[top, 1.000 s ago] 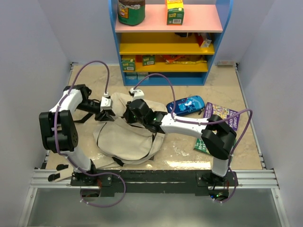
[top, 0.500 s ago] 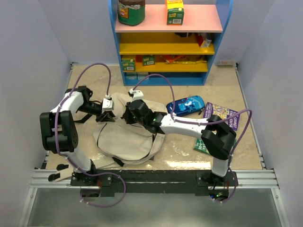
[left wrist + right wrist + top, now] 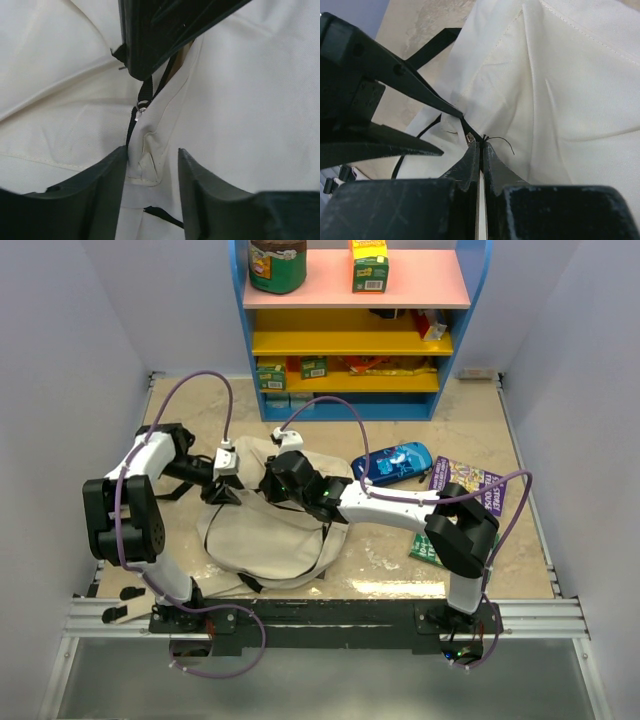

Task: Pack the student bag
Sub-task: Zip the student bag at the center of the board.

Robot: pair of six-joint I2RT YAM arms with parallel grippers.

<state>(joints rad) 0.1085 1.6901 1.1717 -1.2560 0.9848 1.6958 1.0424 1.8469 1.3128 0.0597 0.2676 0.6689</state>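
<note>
Loosening since before, left gripper (image 3: 151,161) gapes around student bag (image 3: 250,125) fabric; right gripper (image 3: 480,148) pinches zipper pull (image 3: 468,135).

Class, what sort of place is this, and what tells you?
Likely a staged robot test cell: plain walls, a colourful grocery shelf, and a student bag near a blue pencil case.

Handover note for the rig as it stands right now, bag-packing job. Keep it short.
Left gripper: open, fingers either side of a canvas fold beside the zip.
Right gripper: shut on the black zipper pull.
Student bag: lying on the table between the arms; pencil case and books lie to its right, outside it.
Done: zipper pull gripped. Left: open the zip, load the items, close it.
</note>
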